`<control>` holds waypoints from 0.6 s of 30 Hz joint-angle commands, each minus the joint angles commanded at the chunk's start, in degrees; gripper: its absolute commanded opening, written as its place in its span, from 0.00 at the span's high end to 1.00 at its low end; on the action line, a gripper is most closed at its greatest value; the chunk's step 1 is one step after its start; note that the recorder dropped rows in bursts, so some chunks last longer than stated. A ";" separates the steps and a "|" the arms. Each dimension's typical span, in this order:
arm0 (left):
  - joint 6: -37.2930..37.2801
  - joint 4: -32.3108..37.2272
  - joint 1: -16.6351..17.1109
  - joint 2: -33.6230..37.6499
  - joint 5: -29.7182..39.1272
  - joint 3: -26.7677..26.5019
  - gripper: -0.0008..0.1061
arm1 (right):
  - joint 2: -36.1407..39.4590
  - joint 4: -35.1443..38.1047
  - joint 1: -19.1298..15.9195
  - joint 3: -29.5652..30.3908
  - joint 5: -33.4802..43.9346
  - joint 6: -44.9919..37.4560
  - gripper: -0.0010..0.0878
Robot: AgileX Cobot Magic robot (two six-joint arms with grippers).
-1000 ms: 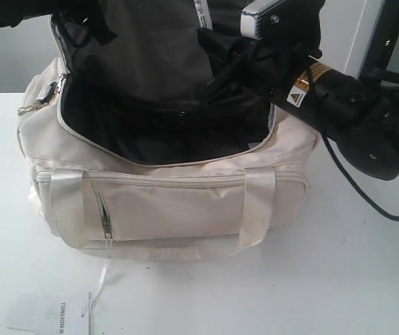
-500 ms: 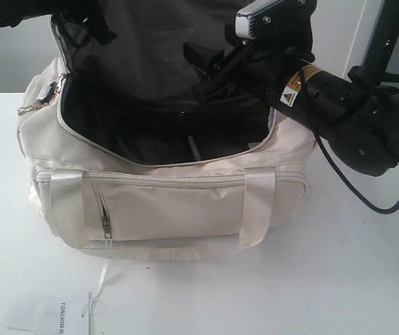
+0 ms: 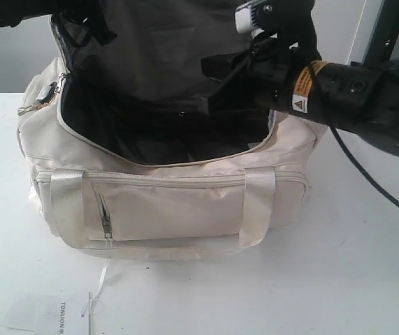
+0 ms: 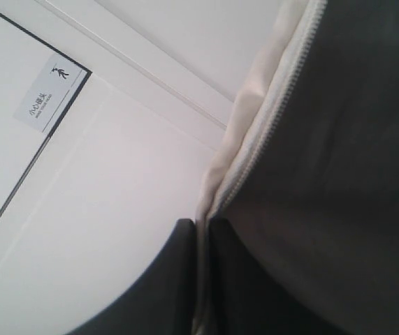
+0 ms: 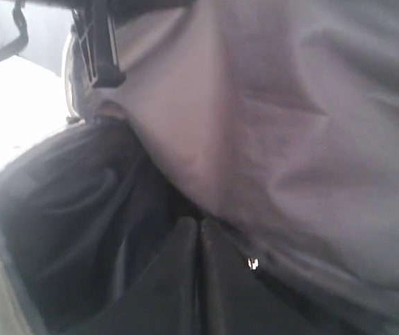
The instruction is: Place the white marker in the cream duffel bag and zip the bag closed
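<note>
Sitting toward the far edge of the white tabletop [image 3: 353,279], the cream duffel bag [image 3: 171,209] is lying with its pocket side facing the near edge and its top wide open. The left end effector [image 4: 202,230] is pinching the cream zip edge of the bag's top flap [image 3: 150,49] between its closed fingers, and the flap is standing upright, showing its grey lining. The right end effector [image 5: 199,225] is hovering over the right end of the opening, above the dark interior. Its fingers are pressing flat together with nothing between them. The white marker is not showing in any view; the bag's black interior is too dark to tell whether it is lying inside. Two shiny webbing handles [image 3: 66,202] are hanging down the front of the bag, one on each side of the zipped front pocket [image 3: 105,216]. A paper tag [image 3: 49,312] is lying flat near the tabletop's near edge, toward the left corner, apart from the bag.
</note>
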 joint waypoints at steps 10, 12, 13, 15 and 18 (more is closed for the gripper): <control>0.00 0.00 0.00 0.00 0.00 0.00 0.87 | -6.75 -45.29 0.00 1.04 -18.63 48.23 0.99; 0.00 0.00 0.00 0.00 0.00 0.00 0.87 | -6.80 -45.29 0.00 1.04 -23.40 48.23 0.99; 0.00 0.00 0.00 0.00 0.00 0.00 0.87 | -6.80 -45.29 0.00 1.04 -23.16 47.66 0.99; 0.00 0.00 0.00 0.00 0.00 0.00 0.87 | -7.06 -45.29 0.00 1.04 -16.59 41.51 0.99; 0.00 0.00 0.00 0.00 0.00 0.00 0.87 | -8.82 -45.29 0.00 1.04 5.22 29.78 0.99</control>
